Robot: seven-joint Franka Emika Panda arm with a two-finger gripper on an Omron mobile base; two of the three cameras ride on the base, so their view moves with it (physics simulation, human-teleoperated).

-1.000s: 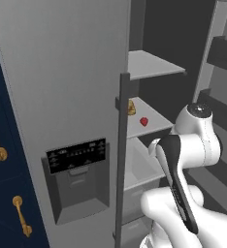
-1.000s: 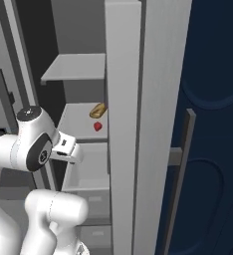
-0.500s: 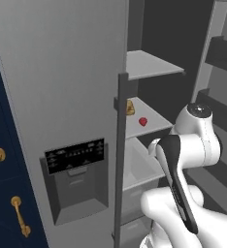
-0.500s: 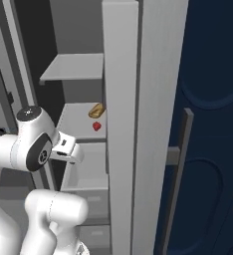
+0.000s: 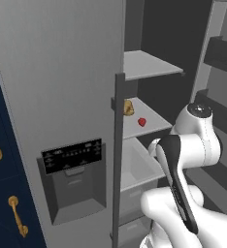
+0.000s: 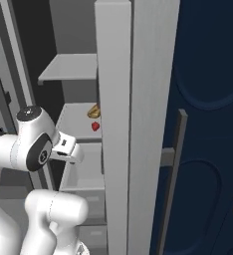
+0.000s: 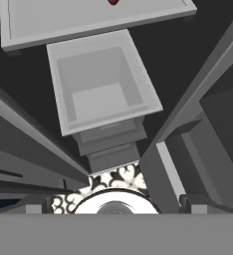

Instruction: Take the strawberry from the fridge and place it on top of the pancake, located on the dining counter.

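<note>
The grey fridge (image 5: pixel 62 87) stands with its right door open. The tiny red strawberry (image 5: pixel 141 122) lies on the middle inner shelf (image 5: pixel 152 127), also seen as the strawberry (image 6: pixel 95 126) from the right and as the strawberry (image 7: pixel 113 1) at the top edge of the hand view. My gripper (image 7: pixel 116 206) hangs in front of the fridge, above the shelf's level and short of it, looking down past an open grey drawer (image 7: pixel 101 79). Its fingertips (image 7: pixel 35 207) sit wide apart at the bottom corners, with nothing between them. The pancake and dining counter are out of view.
A tan-yellow lump (image 5: pixel 128 107) sits just behind the strawberry on the same shelf. An upper shelf (image 5: pixel 149 65) overhangs it. The fridge's closed left door with black panel (image 5: pixel 72 156) and its handle (image 5: pixel 118 155) stand left; the open door's racks (image 5: pixel 222 97) right. Navy cabinets (image 6: pixel 208 124) flank.
</note>
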